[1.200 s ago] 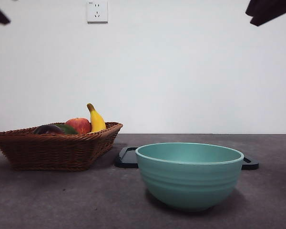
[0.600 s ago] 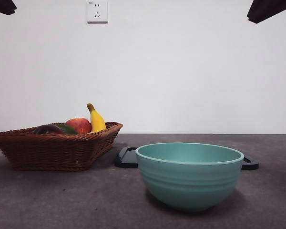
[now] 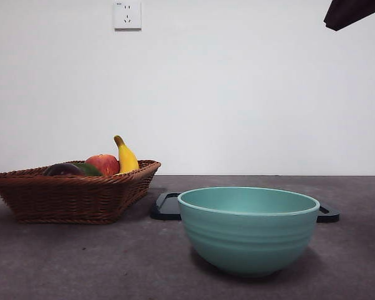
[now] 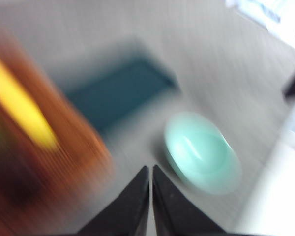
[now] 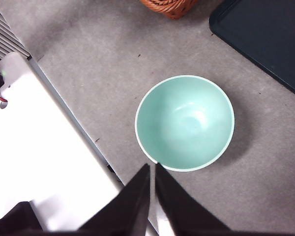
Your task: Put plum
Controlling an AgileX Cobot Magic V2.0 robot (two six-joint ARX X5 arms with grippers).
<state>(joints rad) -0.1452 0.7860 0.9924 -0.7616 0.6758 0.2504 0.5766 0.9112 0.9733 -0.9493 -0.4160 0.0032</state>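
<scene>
Both grippers hang high above the table with their jaws pressed together and nothing between them. The left gripper is seen only in its own wrist view, which is heavily smeared; below it show a blurred brown basket with a yellow streak of banana, the dark tray and the green bowl. The right gripper is above the near rim of the bowl, and in the front view it shows only as a black tip at the top corner.

On the gray table the wicker basket stands to one side. The plum lies in it, dark and nearly black, its top just showing above the rim at the end away from the bowl. Just beside it lies a dark green fruit, then a red apple, then the upright banana. The bowl stands apart from the basket, nearer the camera, and the flat dark tray lies behind it. A white wall socket sits high on the wall.
</scene>
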